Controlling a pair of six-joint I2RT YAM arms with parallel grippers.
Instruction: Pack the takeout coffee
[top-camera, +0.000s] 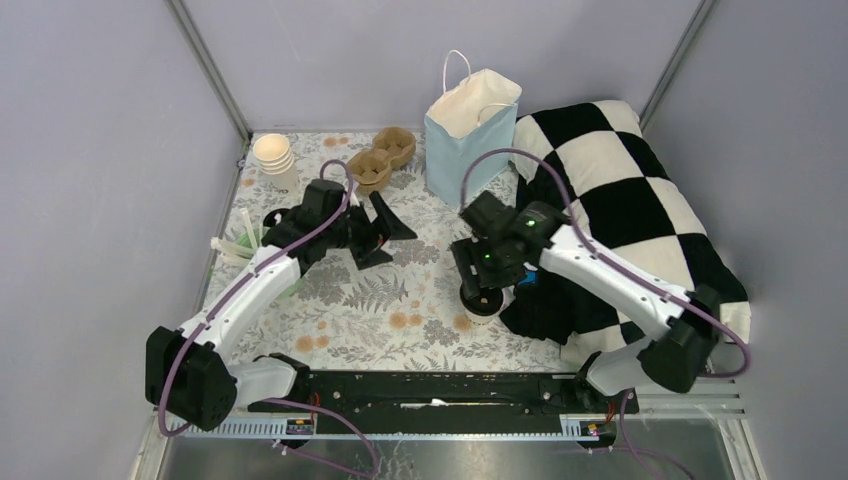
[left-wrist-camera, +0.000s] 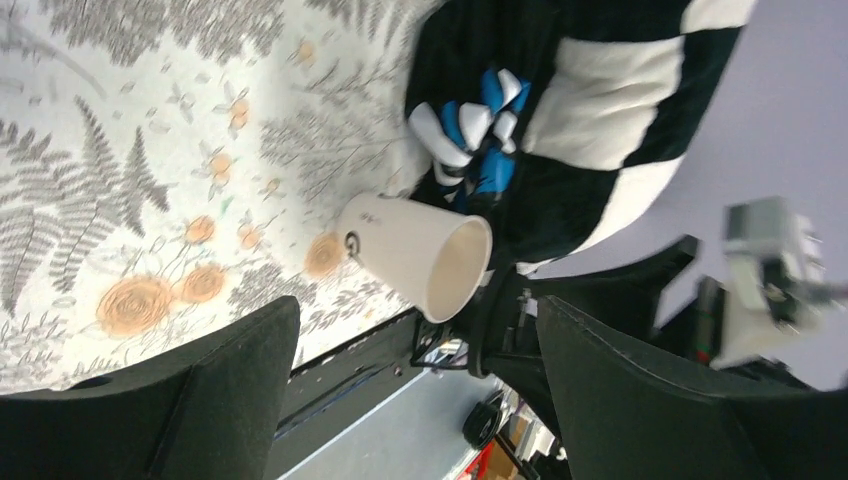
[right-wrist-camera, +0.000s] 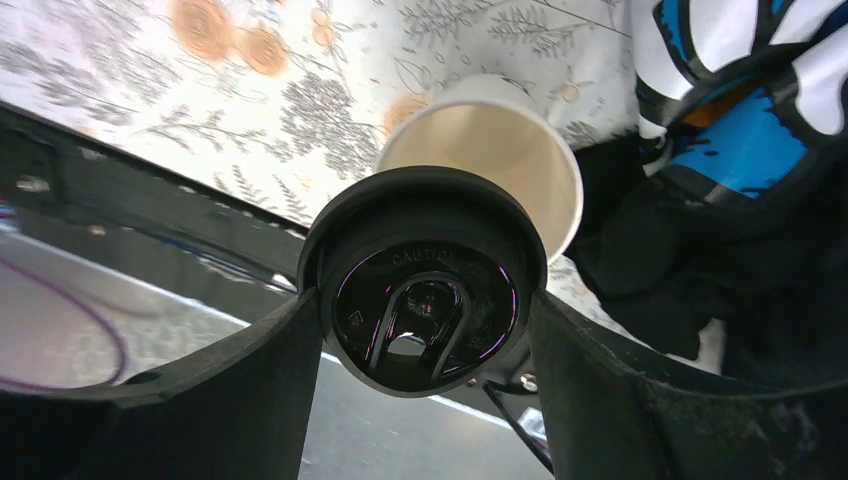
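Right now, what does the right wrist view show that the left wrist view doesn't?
Right wrist only: black lid, top lettering visible, gripped between the right fingers. Left wrist only: the white cup from outside, with its small logo; left fingers spread, empty. Both: that lidless cup, floral tablecloth, checkered cushion.

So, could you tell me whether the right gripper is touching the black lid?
Touching. The right wrist view shows the black lid pinched between both fingers of the right gripper.

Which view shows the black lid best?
Right wrist: the black lid sits large between the fingers, embossed top facing the camera. Top external shows it small, just below the right gripper; left wrist shows mainly the lidless cup.
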